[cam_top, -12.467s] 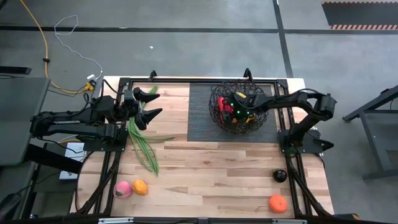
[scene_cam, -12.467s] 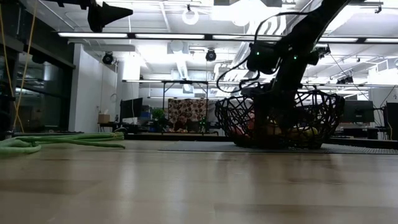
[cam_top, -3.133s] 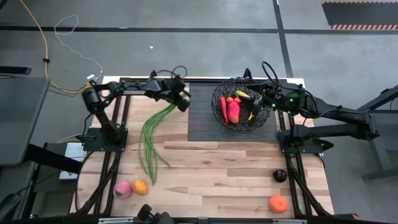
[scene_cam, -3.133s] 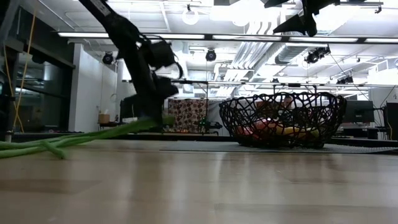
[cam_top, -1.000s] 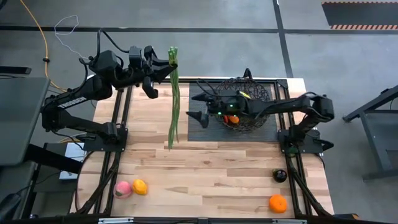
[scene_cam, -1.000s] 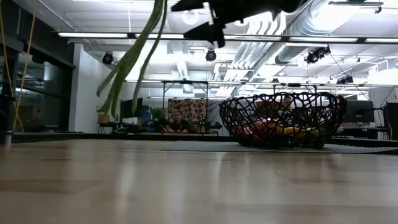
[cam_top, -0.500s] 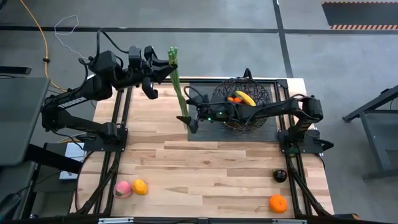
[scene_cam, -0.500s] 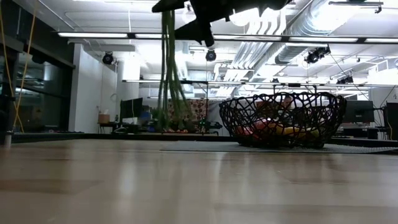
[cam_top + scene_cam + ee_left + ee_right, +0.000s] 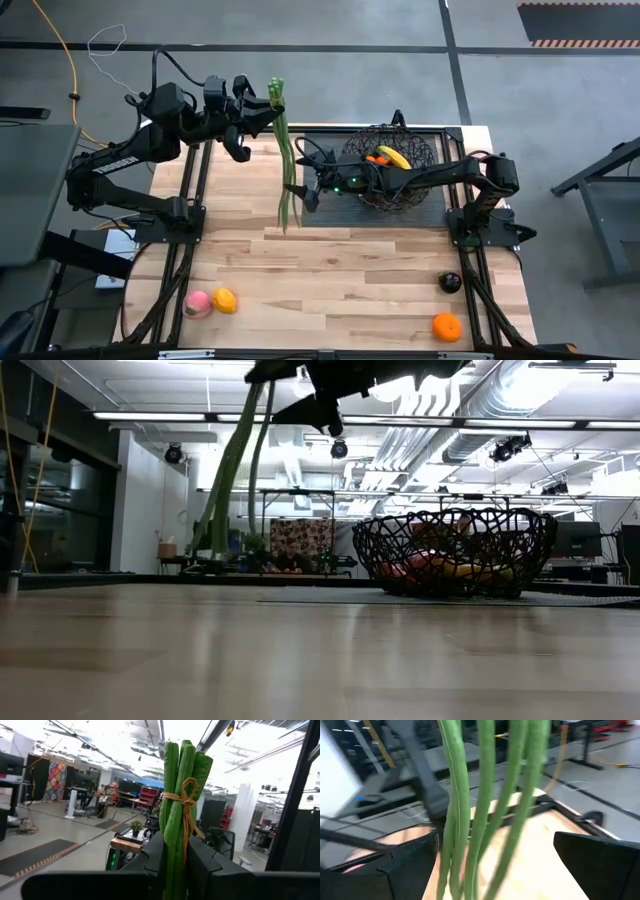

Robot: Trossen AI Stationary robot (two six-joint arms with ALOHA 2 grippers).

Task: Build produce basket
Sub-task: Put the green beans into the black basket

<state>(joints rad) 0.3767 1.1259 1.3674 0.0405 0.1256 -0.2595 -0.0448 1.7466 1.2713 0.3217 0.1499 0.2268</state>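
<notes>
Both arms are dark, near-black, built of slim jointed links on black frame bases. The left arm (image 9: 130,160) carries a bulky wrist block with looping black cable. The right arm (image 9: 450,175) shows small green lights near its wrist. Each ends in two matte black, broad, flat-faced fingers (image 9: 600,860).

Green stalks (image 9: 287,160) are showing a uniform mid-green, tied with a tan string (image 9: 186,800). Basket (image 9: 390,168) is showing black open-weave wire, with a yellow banana (image 9: 394,157) and something orange (image 9: 377,159) inside. Mat (image 9: 325,205) is appearing dark grey with a fine ribbed pattern. Table (image 9: 340,280) is showing pale wood planks. Near the front edge, a pink fruit (image 9: 197,304), two orange fruits (image 9: 225,300) (image 9: 447,326) and a near-black fruit (image 9: 450,283) are lying. Both arms are reading black.
</notes>
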